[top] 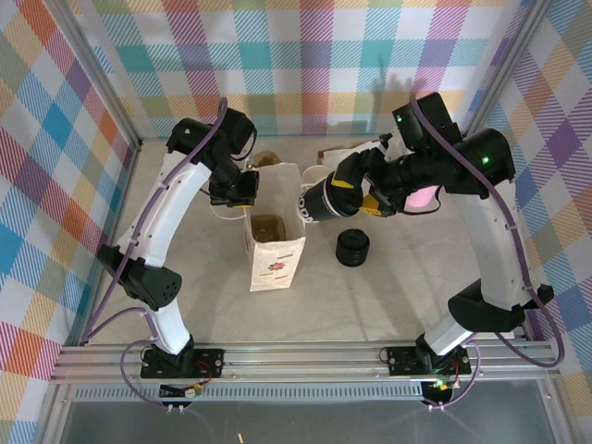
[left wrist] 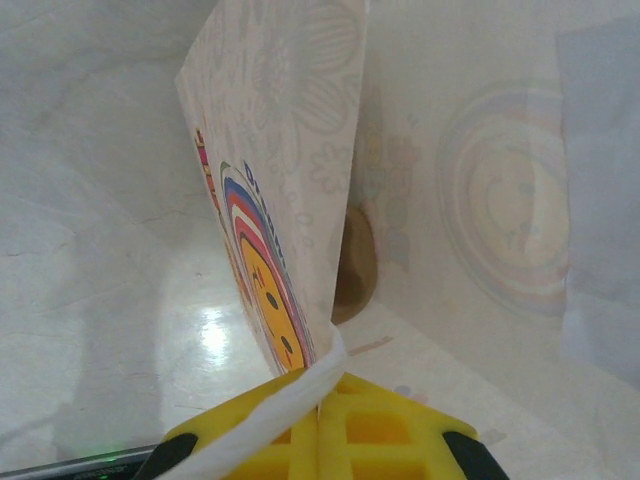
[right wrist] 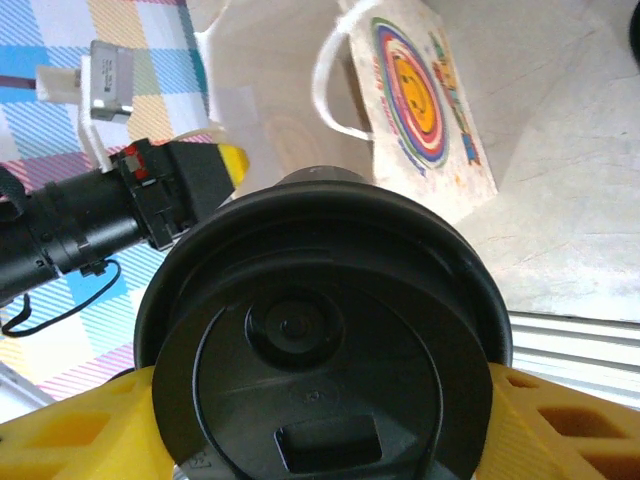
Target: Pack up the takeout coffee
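Top external view: the left claw [top: 235, 192] is pinched tight on the top edge of the paper bag [top: 275, 257], which stands on the table [top: 407, 277] between the two arms. The grip appears meant to steady the bag and keep its mouth open for loading.

Left wrist view: the yellow fingers [left wrist: 400, 435] are closed on a white strip of the bag [left wrist: 285, 190], with no gap between them.

The right claw [top: 335, 194] holds the coffee cup [top: 321, 200] off the table, tipped on its side, just right of the bag's mouth and not yet inside.

Right wrist view: the black lid [right wrist: 320, 340] faces the camera, with a finger clamped on either side. The lid appears seated.

A stack of lids [top: 352, 248] sits apart, near the bag.

Assessment: the cup must be righted before lowering, or it may spill.
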